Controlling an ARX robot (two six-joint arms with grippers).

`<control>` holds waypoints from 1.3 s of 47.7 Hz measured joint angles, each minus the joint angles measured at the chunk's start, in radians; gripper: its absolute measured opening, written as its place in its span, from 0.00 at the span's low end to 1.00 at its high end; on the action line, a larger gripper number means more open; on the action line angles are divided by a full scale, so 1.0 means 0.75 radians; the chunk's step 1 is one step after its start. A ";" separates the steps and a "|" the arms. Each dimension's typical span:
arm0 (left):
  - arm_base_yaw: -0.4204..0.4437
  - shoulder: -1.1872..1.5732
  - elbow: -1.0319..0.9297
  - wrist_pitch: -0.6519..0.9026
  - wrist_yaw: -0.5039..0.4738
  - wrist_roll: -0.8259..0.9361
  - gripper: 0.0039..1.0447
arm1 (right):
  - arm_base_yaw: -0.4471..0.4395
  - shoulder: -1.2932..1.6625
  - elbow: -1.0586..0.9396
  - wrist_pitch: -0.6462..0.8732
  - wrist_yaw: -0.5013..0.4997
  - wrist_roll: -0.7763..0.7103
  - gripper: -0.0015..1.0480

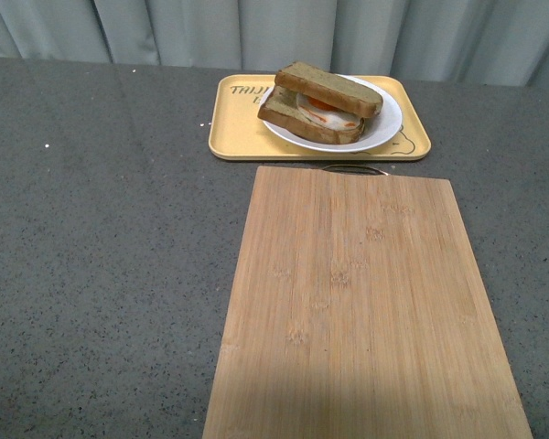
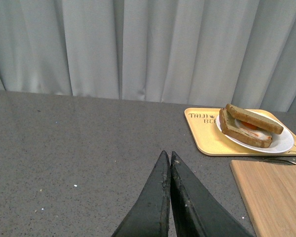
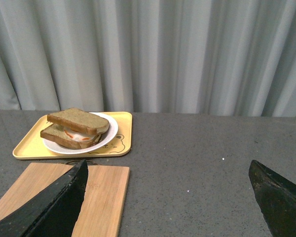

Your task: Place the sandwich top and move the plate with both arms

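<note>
two brown wholemeal bread slices already sit stacked, the plain square sandwich top (image 1: 329, 87) skewed over the egg slice on the round white plate (image 1: 384, 128), inside the yellow tray (image 1: 233, 128) near the table's far edge. left gripper (image 2: 168, 158) is closed and empty; right gripper (image 3: 167, 170) gapes wide, holding nothing. an uneven two-arm lift could slide the top off.

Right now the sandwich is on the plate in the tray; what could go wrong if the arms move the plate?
1. The sandwich top lies skewed and tilted on the egg slice, so a jerk or tilt could slide it off.
2. The plate sits inside the yellow tray; its raised edge may catch the plate.
3. The cutting board lies very close to the tray, leaving little room to approach from that side.
</note>
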 joint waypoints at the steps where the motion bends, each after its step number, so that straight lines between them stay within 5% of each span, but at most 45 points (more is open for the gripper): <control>1: 0.000 -0.011 0.000 -0.011 0.000 0.000 0.03 | -0.001 0.000 0.000 0.000 -0.001 0.001 0.91; 18: -0.001 -0.269 0.001 -0.297 0.001 0.000 0.03 | -0.001 0.000 0.000 0.000 0.000 0.001 0.91; 32: 0.000 -0.299 0.001 -0.308 0.001 -0.001 0.04 | -0.001 0.000 0.000 0.000 0.000 0.000 0.91; 39: 0.000 -0.300 0.001 -0.308 0.001 0.000 0.24 | -0.001 0.000 0.000 0.000 0.000 0.000 0.91; 55: 0.000 -0.300 0.001 -0.308 0.000 0.001 0.94 | -0.001 0.000 0.000 0.000 0.000 0.000 0.91; 62: 0.000 -0.300 0.001 -0.308 0.001 0.001 0.94 | 0.000 0.000 0.000 0.000 0.000 0.001 0.91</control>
